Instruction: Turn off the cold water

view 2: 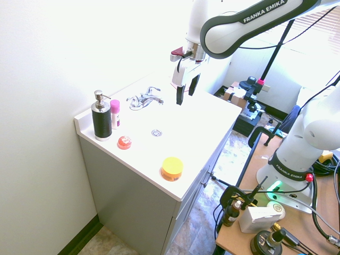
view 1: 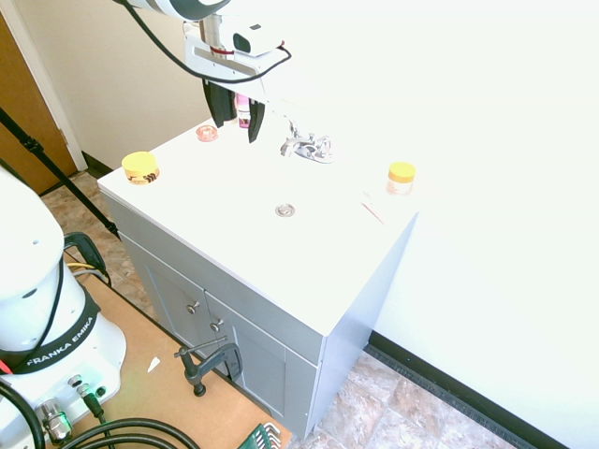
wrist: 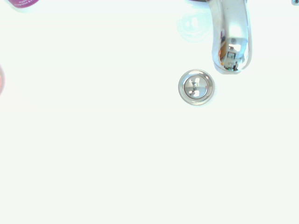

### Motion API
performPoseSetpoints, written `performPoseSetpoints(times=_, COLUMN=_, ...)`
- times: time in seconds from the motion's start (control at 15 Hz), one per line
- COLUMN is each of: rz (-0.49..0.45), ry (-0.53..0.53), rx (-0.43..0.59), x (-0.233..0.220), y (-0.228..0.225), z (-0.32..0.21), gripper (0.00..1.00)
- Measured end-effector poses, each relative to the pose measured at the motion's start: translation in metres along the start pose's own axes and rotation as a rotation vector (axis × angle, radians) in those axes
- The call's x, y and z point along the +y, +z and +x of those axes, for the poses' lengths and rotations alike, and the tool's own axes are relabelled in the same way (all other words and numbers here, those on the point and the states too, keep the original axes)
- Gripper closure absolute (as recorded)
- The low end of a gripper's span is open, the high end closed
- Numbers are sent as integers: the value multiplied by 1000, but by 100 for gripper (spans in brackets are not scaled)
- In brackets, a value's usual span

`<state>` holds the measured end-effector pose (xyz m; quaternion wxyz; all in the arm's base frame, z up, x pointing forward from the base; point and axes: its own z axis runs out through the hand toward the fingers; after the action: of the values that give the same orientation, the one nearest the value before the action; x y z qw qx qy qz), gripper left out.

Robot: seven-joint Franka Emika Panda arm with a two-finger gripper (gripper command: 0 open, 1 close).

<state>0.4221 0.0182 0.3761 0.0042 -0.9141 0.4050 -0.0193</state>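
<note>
Open room above drain point(view 2: 156, 133); black pump bottle point(view 2: 101, 119), pink-capped bottle point(view 2: 115, 116) to one side of faucet point(view 2: 137, 103).

Shines like smooth, mirror-bright chrome on the faucet point(view 2: 142, 100), with reflections along the spout in the wrist view. Gleams as polished metal on the drain point(wrist: 196, 87). Looks smooth, white and hard on the countertop point(view 2: 139, 154). Appears flat and painted, with a low sheen, on the gray cabinet point(view 1: 253, 346); looks like shiny metal on its knobs point(view 1: 216, 325). Seems dark and textured around the pump bottle point(view 2: 101, 119), with glossy metal on the pump point(view 2: 99, 96). Looks like smooth plastic on the yellow-lidded jar point(view 2: 171, 168).
</note>
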Motion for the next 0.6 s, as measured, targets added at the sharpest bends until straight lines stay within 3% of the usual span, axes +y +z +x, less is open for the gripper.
performPoseSetpoints(times=0.33, rz=43, ry=55, rx=42, x=-13, y=-2, z=18, gripper=0)
performPoseSetpoints(times=0.6, rz=30, ry=122, rx=85, x=-47, y=15, z=90, gripper=0)
